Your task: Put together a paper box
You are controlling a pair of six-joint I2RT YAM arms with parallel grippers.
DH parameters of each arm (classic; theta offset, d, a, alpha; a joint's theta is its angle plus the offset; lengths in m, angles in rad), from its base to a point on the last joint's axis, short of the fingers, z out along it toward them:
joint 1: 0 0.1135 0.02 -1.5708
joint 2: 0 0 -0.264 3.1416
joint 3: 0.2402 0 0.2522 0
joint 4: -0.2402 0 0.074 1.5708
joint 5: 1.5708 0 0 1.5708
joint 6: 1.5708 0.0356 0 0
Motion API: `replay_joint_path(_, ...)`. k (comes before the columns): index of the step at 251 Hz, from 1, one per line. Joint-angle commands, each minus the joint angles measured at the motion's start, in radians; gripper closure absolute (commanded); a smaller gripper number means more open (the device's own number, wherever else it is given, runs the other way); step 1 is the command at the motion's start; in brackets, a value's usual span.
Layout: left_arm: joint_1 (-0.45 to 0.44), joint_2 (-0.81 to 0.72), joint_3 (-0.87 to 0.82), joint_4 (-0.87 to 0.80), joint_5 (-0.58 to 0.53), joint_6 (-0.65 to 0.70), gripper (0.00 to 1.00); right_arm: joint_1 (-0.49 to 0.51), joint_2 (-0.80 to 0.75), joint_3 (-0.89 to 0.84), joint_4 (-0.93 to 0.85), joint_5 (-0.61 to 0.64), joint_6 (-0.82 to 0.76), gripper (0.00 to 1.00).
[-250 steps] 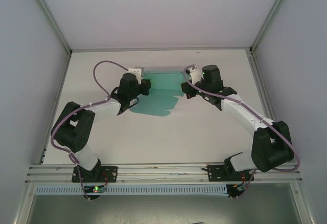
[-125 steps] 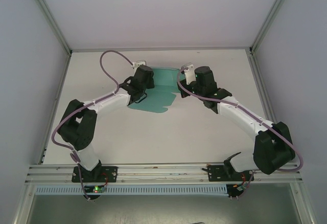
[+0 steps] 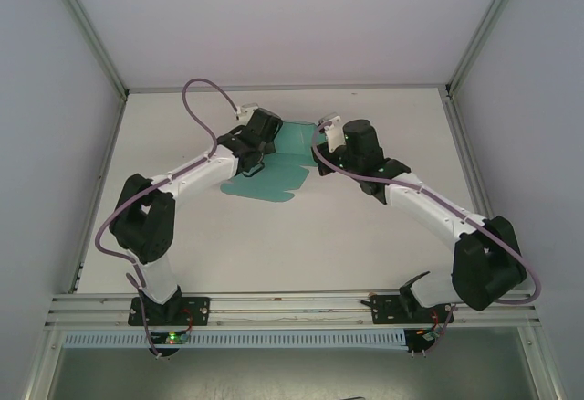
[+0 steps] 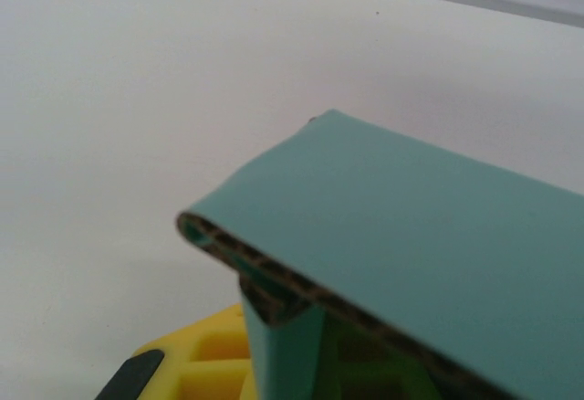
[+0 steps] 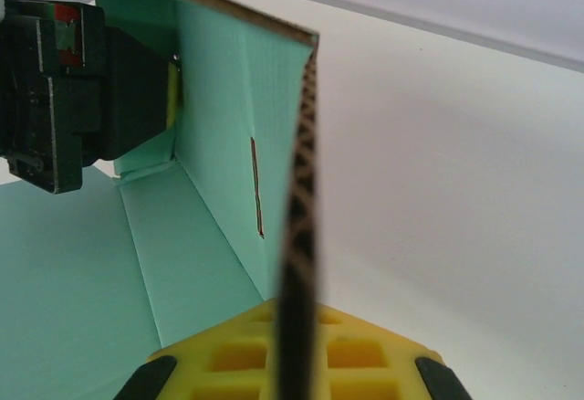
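The paper box (image 3: pixel 274 179) sits toward the back middle of the table (image 3: pixel 365 236), mostly a flat sheet with both side flaps folded up. The left gripper (image 3: pixel 262 142) is pinching the left flap. The right gripper (image 3: pixel 321 153) is clamped on the right flap's edge, squeezed between its yellow pads (image 5: pixel 196 363).

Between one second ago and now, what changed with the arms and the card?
Both claws moved slightly left and up, folding up the sides of the teal-green creased card sheet. Both stayed shut on it; its near flaps still lie flat.
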Motion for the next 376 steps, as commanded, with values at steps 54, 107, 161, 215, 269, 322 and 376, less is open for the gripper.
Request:
replay_joint_path(54, 0.121, 0.081, 0.125, -0.352, -0.251, -0.085, 1.00, -0.014, -0.005, 0.025, 0.026, -0.010, 0.019, 1.00)
replay_joint_path(107, 0.122, -0.056, -0.108, 0.080, 0.048, 0.169, 1.00, -0.010, 0.013, 0.016, 0.045, -0.087, -0.009, 1.00)
replay_joint_path(161, 0.120, -0.092, -0.194, 0.181, 0.151, 0.223, 1.00, -0.010, -0.021, 0.015, 0.007, -0.091, -0.034, 0.51)
replay_joint_path(215, 0.097, -0.139, -0.283, 0.277, 0.166, 0.244, 1.00, -0.013, -0.095, 0.029, 0.010, -0.038, -0.012, 0.28)
replay_joint_path(269, 0.081, -0.241, -0.417, 0.421, 0.228, 0.278, 1.00, -0.086, -0.087, 0.096, 0.008, 0.119, -0.004, 0.23)
replay_joint_path(322, 0.061, -0.324, -0.511, 0.518, 0.258, 0.299, 1.00, -0.110, 0.012, 0.175, -0.040, 0.018, -0.013, 0.22)
replay_joint_path(376, 0.054, -0.343, -0.509, 0.501, 0.238, 0.293, 1.00, -0.026, 0.075, 0.191, -0.066, -0.005, -0.063, 0.23)
